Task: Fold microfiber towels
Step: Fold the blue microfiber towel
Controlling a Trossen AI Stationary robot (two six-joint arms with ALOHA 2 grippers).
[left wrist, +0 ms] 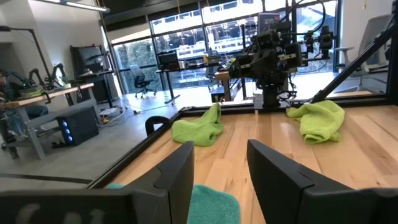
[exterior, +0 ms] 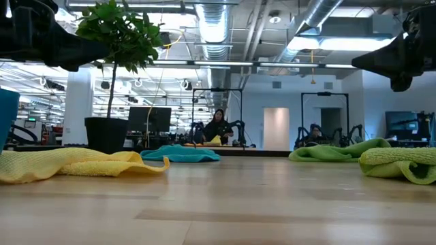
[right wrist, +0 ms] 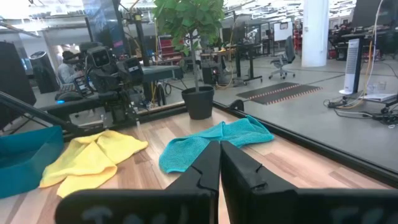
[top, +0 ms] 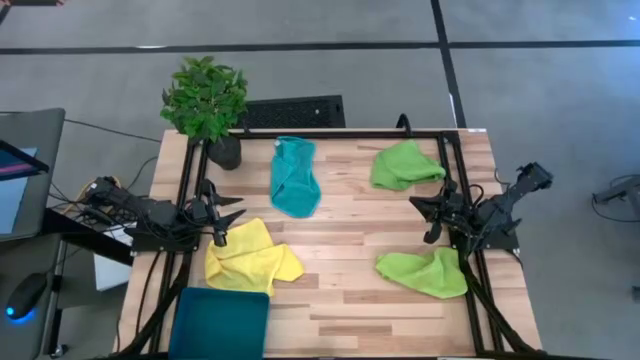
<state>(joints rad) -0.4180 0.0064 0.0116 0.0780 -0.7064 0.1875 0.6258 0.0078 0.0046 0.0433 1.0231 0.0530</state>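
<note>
Four crumpled towels lie flat on the wooden table: a teal one at the far middle, a yellow one near left, one lime green far right, another lime green near right. My left gripper hovers open at the left edge, above the yellow towel's far side, pointing level across the table; its fingers stand apart with nothing between them. My right gripper hovers shut at the right edge, between the two green towels, holding nothing.
A dark teal tray stands at the near left corner beside the yellow towel. A potted plant stands at the far left corner. A black frame runs along the table's far and side edges. Bare wood lies in the middle.
</note>
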